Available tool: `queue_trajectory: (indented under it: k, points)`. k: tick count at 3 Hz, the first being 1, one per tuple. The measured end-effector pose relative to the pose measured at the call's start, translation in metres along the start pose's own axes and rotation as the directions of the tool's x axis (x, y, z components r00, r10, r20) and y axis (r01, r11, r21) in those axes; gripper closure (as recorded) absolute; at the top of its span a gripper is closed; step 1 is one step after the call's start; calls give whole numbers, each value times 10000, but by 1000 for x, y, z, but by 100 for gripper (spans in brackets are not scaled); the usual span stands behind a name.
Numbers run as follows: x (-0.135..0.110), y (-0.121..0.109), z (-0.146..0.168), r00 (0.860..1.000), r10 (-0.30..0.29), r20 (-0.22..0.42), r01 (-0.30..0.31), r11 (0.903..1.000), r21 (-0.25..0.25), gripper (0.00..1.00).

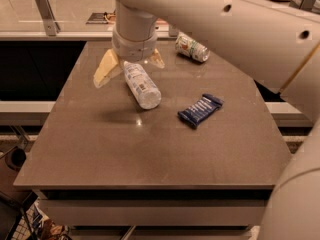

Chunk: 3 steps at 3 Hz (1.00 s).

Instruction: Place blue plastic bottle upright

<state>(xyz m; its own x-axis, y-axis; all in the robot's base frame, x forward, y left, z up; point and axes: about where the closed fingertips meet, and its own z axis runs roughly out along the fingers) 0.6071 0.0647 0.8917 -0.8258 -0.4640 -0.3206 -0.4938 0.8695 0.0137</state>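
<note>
Camera view: gripper (130,72) sits low over the far-left part of the table (150,159), fingers spread wide either side of the blue plastic bottle (142,85), gripping nothing. Bottle lies on its side, angled toward the near right. Can (192,47) on its side behind, dark blue wrapper (200,110) to the right.

Single arm (235,29) enters from right edge, thick white link sweeps across top of view toward upper left. Small dark holes along link. Second white segment (295,194) fills lower right corner, near camera. Wrist (133,31) is white cylinder, vertical, pointing down, grey ring at its lower end. Gripper (130,73) hangs below wrist, upper-left of centre, low to surface. Two cream fingers (106,69) splayed wide apart, left one lower and nearer camera, right one shorter in view, partly hidden behind.
</note>
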Motion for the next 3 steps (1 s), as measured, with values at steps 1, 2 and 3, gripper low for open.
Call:
queue_trajectory:
  k: [1, 2, 3]
  points:
    - [-9, 9, 25, 9999, -150, 14, 150, 9999, -46, 0]
    - [-19, 6, 42, 9993, -368, -104, 368, 9993, -20, 0]
    - [-26, -9, 52, 9971, -634, -421, 648, 9973, 342, 0]
